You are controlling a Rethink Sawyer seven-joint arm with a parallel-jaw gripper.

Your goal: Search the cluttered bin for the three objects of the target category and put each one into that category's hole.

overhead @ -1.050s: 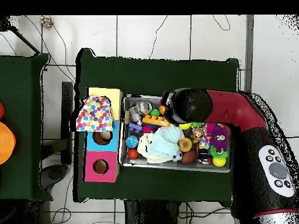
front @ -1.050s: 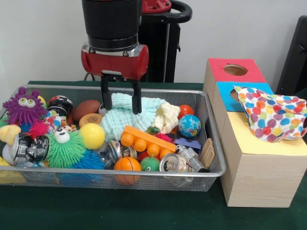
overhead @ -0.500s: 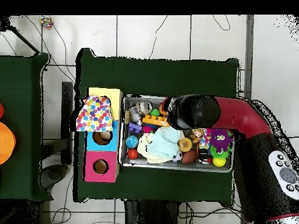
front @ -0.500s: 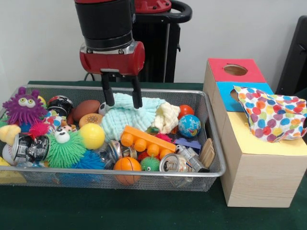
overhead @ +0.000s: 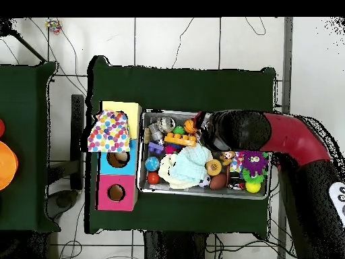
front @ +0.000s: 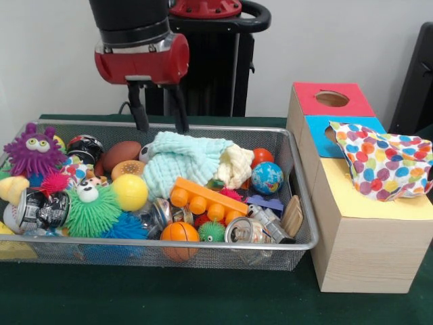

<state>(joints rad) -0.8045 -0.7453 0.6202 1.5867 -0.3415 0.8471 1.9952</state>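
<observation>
My gripper [front: 163,128] hangs open and empty over the front part of the wire bin [front: 203,244], just above and left of a mint green cloth [front: 183,162]. A cream cloth [front: 237,164] lies against the mint one on its right. A polka-dot cloth [front: 382,166] is draped on the wooden box, covering part of the blue section's hole [front: 330,133] and the yellow section. The red section's hole [front: 331,99] is uncovered. In the overhead view the arm [overhead: 242,130] hides the gripper; the mint cloth [overhead: 189,165] and polka-dot cloth [overhead: 109,131] show.
The bin is crowded with balls, spiky rubber toys, crushed cans and an orange brick [front: 206,196]. A purple monster toy [front: 34,152] sits at its left end. The box [front: 365,250] stands close against the bin's right side.
The gripper has risen farther from the mint cloth and drifted left in the front view, staying open and empty. The cloth stays in the bin.
</observation>
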